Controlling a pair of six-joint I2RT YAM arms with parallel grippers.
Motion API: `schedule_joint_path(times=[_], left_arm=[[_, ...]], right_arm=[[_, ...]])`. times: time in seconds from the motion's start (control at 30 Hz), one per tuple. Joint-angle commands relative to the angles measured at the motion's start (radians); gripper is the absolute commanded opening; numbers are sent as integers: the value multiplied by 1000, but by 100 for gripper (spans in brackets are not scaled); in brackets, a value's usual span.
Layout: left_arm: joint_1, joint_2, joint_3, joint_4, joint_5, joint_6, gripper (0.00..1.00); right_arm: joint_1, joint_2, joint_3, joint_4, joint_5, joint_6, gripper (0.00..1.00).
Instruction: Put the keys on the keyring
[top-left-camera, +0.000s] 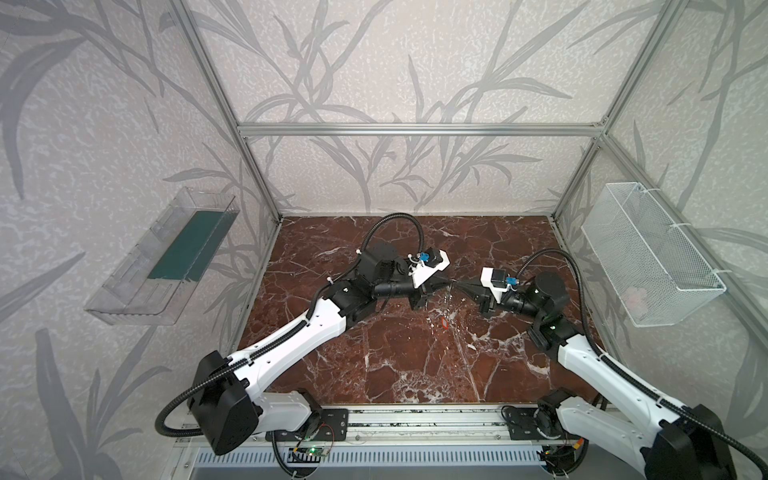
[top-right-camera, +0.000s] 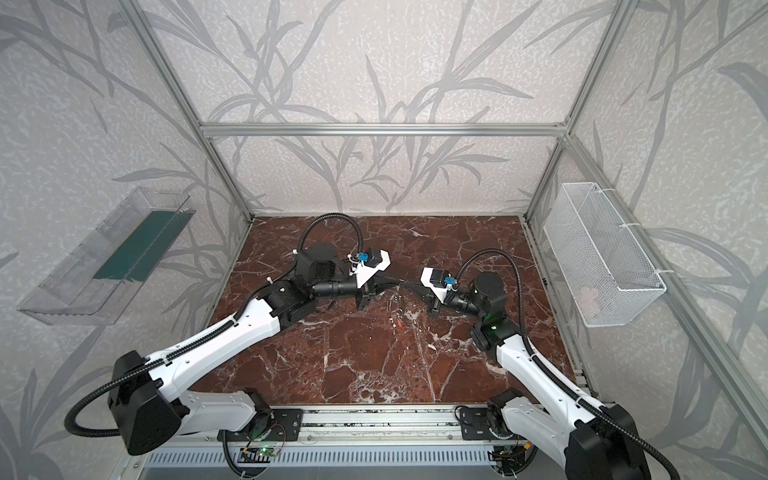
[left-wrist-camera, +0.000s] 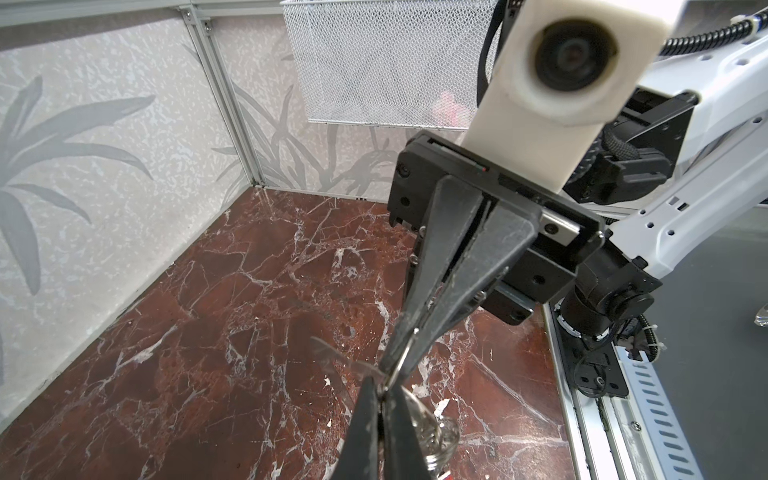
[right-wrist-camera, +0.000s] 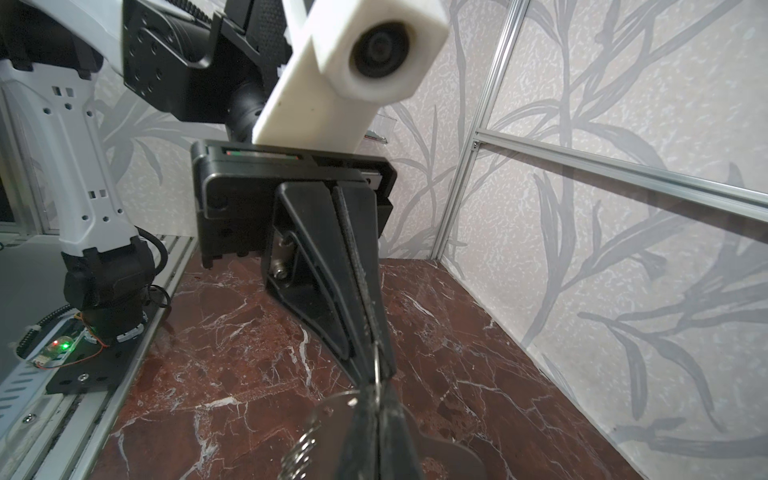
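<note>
Red-brown marble table (top-left-camera: 374, 353) inside the wallpapered frame: you have the flat grey metal keyring plate (right-wrist-camera: 449, 451) raised off it, hanging mid-table where your two arms meet tip to tip. Your left hand (right-wrist-camera: 372, 372) is closed and your right hand (left-wrist-camera: 395, 362) is pinched all but shut, both on the thin wire loop (right-wrist-camera: 376, 359) above the plate. A red-orange oblong piece hangs above the table below the hands, from what they hold. The white-tagged key cannot be picked out against the marble veins. Assessment: keyring secured, no key seen threaded; pickup and threading are outstanding.
</note>
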Motion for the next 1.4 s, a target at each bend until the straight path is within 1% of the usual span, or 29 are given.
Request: schedule_joint_path(times=[0.0,0.13,0.23,0.37,0.57,0.67,0.83,0.93,1.03,1.23,1.37], left_arm=[[3,7,69,-56,-21,-22,0],[6,12,98,-126,-60,-37,0],[6,17,118,-175,-91,-61,0],[5,23,136,-213,-131,-102,0],[6,52,200,-314,-181,-141,0],[6,69,233,-372,-214,-166,0],[5,90,271,-424,-254,-199,0],[4,102,288,-447,-268,-199,0],[-2,122,316,-494,-285,-178,0],[-14,151,367,-574,-310,-83,0],[-20,171,406,-626,-313,-16,0]], right_arm=[[3,-38,11,-62,70,-59,19],[3,-72,13,-142,179,-112,33],[3,-85,37,-235,226,-147,36],[3,-99,64,-314,249,-185,41],[3,-99,110,-461,288,-245,43],[3,-105,116,-483,307,-260,43],[14,-77,151,-553,297,-312,43],[19,-61,160,-559,283,-332,41],[22,-42,174,-562,256,-341,40],[39,-7,207,-584,187,-366,39],[48,8,219,-581,170,-363,37]])
